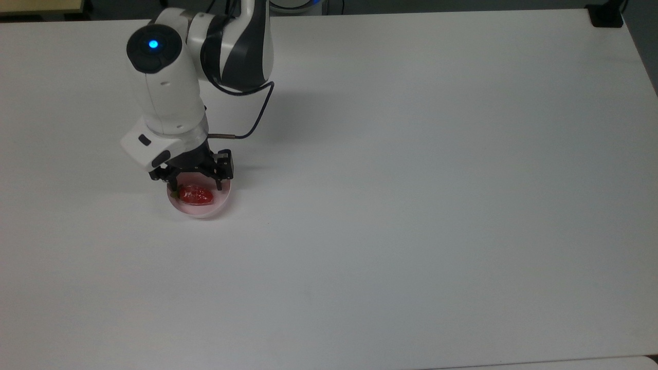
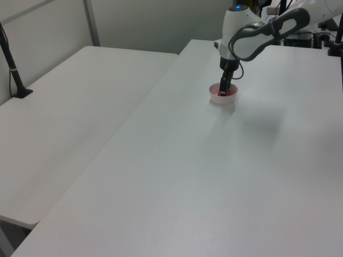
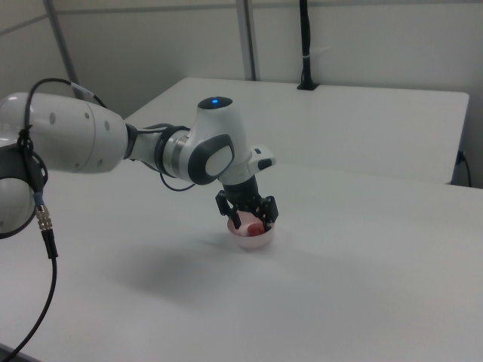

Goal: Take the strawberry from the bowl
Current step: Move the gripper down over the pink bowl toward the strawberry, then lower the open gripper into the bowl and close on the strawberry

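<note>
Strawberry (image 1: 196, 195) is not picked yet; we see the pincer (image 1: 197, 186) spread wide, down in the bowl (image 1: 201, 211) around it.

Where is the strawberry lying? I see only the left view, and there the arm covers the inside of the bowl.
Observer: In the top view the strawberry lies on its side in the bowl, with its green cap toward the top view's left.
Operator: Are the fingers closed on it?
Observer: No. In the top view the gripper is open over the bowl, with one finger toward each end of the strawberry.
</note>
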